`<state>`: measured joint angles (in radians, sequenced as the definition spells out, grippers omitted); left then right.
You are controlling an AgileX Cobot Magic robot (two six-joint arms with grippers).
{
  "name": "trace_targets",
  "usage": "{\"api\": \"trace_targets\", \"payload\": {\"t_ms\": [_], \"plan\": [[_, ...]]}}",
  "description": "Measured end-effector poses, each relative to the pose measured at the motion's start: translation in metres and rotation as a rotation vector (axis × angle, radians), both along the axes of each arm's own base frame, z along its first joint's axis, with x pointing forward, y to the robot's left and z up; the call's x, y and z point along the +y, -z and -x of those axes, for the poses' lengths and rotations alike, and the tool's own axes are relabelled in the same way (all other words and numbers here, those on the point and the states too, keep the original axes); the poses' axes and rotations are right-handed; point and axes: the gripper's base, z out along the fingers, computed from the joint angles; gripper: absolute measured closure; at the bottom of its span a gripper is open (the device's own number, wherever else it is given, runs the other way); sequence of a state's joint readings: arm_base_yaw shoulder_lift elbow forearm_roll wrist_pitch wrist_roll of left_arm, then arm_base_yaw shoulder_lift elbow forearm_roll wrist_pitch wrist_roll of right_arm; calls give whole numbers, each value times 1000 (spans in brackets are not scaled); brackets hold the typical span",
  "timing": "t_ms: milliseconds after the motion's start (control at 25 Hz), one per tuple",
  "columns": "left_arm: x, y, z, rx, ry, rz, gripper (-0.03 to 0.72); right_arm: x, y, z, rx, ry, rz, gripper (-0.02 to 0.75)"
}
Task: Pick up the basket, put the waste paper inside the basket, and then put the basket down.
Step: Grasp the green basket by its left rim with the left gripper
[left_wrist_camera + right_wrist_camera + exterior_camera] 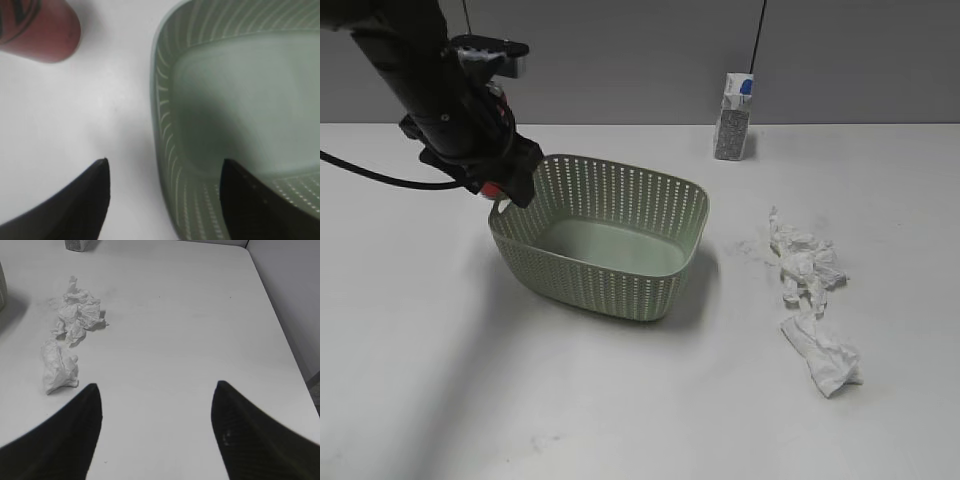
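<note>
- Across the whole scene runs the white worktop [620, 420], its far edge meeting a grey wall; broad bare room lies in front of and to the left of the things on it.
- Left of centre sits the basket [603, 240], pale green and perforated, open side up and holding nothing, its bottom on the worktop as far as the exterior view shows.
- At the basket's left rim hangs the left end effector [165, 172], spread wide: the left wrist view shows one fingertip outside the wall over bare worktop and the other over the inside, the rim running between them. Whether either touches the rim cannot be told.
- Over open worktop the right end effector [156, 390] hangs with its jaws wide apart and nothing between them; the worktop's right edge runs close by.
- Right of the basket, well apart from it, lies the waste paper [805, 262]: two crumpled white wads, nearly touching.
- By the far edge stands a small carton [734, 117], upright.
</note>
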<state>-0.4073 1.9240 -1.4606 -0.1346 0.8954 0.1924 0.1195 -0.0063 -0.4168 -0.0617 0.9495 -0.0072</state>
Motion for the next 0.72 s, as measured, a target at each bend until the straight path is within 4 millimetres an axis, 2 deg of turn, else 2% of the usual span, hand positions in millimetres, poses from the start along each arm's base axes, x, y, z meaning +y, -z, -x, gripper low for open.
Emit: {"api": "trace_targets", "payload": {"t_ms": [120, 160, 280, 480, 720], "plan": [[-3, 11, -4, 10, 4, -8, 165, 0, 0, 0, 0, 0, 0, 218], [-5, 22, -7, 18, 4, -16, 165, 0, 0, 0, 0, 0, 0, 218], [-6, 39, -12, 26, 5, -31, 165, 0, 0, 0, 0, 0, 0, 218], [-8, 48, -18, -5, -1, -22, 188, 0, 0, 0, 0, 0, 0, 218], [-9, 62, -21, 16, -1, -33, 398, 0, 0, 0, 0, 0, 0, 218]]}}
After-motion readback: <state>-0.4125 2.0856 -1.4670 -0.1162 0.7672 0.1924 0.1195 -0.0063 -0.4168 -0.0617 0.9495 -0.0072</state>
